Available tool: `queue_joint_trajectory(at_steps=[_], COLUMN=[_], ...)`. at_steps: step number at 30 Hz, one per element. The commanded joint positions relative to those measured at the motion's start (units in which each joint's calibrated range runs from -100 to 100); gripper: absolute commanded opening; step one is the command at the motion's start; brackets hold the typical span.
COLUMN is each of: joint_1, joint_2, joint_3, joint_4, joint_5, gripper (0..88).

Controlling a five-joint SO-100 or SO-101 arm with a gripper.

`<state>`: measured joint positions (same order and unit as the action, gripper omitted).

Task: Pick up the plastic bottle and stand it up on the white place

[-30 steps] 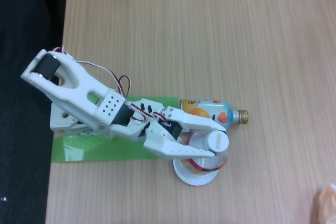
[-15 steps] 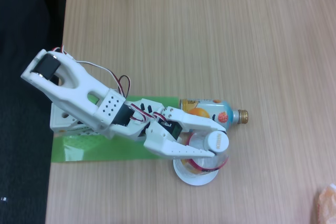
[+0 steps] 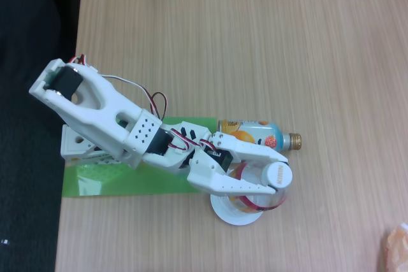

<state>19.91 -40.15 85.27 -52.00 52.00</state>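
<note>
The plastic bottle [image 3: 276, 176], clear with a white cap and a red label band, has its base on the white place [image 3: 231, 216], a small round plate near the table's front. Seen from above in the fixed view, its cap leans to the right of the plate. My white gripper [image 3: 280, 174] reaches in from the left and is shut on the bottle's upper part, one finger on each side just below the cap. The bottle's upper part is partly hidden by the lower finger.
A light-blue, orange-printed can-bottle [image 3: 257, 133] with a gold cap lies on its side just behind the gripper. A green mat [image 3: 121, 181] lies under the arm's base at the table's left edge. An orange object [image 3: 396, 248] sits at the bottom right corner.
The arm has stretched to the right, and the bottle's cap has shifted right with the gripper, so the bottle now leans more. The plate and the can-bottle have stayed put.
</note>
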Motion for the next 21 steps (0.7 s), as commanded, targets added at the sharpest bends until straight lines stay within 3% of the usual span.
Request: queue_joint_trajectory(at_steps=[1,21], joint_1=[-0.3,-0.3], joint_2=[0.1,-0.5], joint_3=[-2.6,1.8], joint_4=[-0.7,-0.7], joint_5=[-0.2,-0.2], gripper=[12.9,13.6])
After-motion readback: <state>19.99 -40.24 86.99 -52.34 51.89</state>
